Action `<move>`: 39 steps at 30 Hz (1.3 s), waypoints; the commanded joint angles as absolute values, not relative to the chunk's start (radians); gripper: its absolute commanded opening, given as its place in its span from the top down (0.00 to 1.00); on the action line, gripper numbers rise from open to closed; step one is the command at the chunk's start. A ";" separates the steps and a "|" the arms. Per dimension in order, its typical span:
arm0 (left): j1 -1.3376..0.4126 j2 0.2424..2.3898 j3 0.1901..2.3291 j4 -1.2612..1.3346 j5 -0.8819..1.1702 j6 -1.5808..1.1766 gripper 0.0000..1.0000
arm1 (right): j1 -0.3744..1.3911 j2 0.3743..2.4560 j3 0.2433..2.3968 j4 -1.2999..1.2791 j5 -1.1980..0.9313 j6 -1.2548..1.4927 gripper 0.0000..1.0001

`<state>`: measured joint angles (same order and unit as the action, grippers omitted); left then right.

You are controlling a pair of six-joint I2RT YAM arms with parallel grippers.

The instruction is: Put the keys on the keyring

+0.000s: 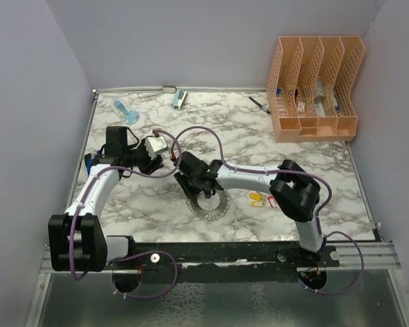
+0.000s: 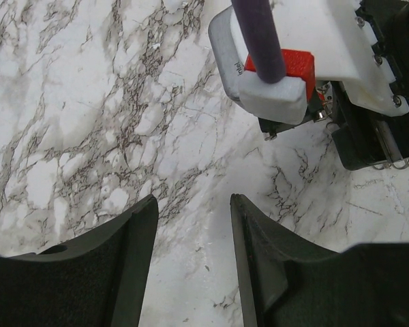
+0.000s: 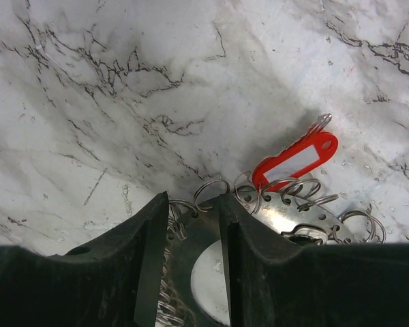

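The grey metal keyring (image 1: 213, 207) lies on the marble table near the front middle. My right gripper (image 1: 193, 182) is down on it. In the right wrist view the fingers (image 3: 146, 231) are part open over the keyring's rim (image 3: 307, 216) among its wire coils. A red-tagged key (image 3: 296, 160) rests against the coils; I cannot tell whether it is threaded on. A yellow-tagged key (image 1: 257, 198) and a red-tagged key (image 1: 273, 201) lie loose to the right of the ring. My left gripper (image 1: 152, 160) is open and empty above bare marble (image 2: 194, 201), just left of the right wrist.
An orange file organiser (image 1: 317, 88) stands at the back right, with a black pen (image 1: 259, 104) to its left. A stapler (image 1: 180, 100) and a blue object (image 1: 125, 111) lie at the back left. The right wrist's white camera housing (image 2: 307, 54) is close to my left fingers.
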<state>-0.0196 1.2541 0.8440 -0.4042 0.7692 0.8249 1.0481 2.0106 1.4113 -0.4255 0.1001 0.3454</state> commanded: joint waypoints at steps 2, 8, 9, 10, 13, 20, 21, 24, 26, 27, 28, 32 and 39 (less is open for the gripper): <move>-0.014 1.237 0.867 -0.398 0.778 0.822 0.51 | 1.053 2.047 1.447 -0.452 0.114 0.362 0.64; -0.014 1.235 0.868 -0.401 0.785 0.823 0.51 | 1.054 2.065 1.462 -0.464 0.155 0.375 0.64; -0.013 1.235 0.869 -0.401 0.786 0.824 0.51 | 1.053 2.066 1.464 -0.465 0.167 0.382 0.64; -0.013 1.235 0.868 -0.402 0.787 0.825 0.51 | 1.054 2.067 1.467 -0.468 0.176 0.384 0.64; -0.013 1.235 0.868 -0.403 0.791 0.825 0.51 | 1.054 2.076 1.478 -0.480 0.198 0.385 0.64; -0.014 1.236 0.867 -0.405 0.800 0.825 0.51 | 1.054 2.083 1.471 -0.490 0.237 0.394 0.70; -0.013 1.237 0.868 -0.405 0.801 0.824 0.51 | 1.053 2.083 1.468 -0.491 0.244 0.396 0.72; -0.014 1.238 0.866 -0.406 0.806 0.825 0.51 | 1.054 2.079 1.467 -0.494 0.264 0.402 0.73; -0.014 1.239 0.864 -0.405 0.808 0.826 0.51 | 1.054 2.070 1.468 -0.495 0.269 0.401 0.71; -0.014 1.239 0.865 -0.406 0.809 0.826 0.51 | 1.054 2.061 1.467 -0.492 0.265 0.401 0.70; -0.014 1.239 0.865 -0.407 0.809 0.826 0.51 | 1.054 2.047 1.463 -0.486 0.260 0.402 0.68; -0.014 1.241 0.864 -0.411 0.812 0.831 0.51 | 1.058 1.986 1.447 -0.478 0.221 0.393 0.57; -0.014 1.249 0.865 -0.404 0.836 0.825 0.51 | 1.061 1.954 1.435 -0.471 0.262 0.401 0.48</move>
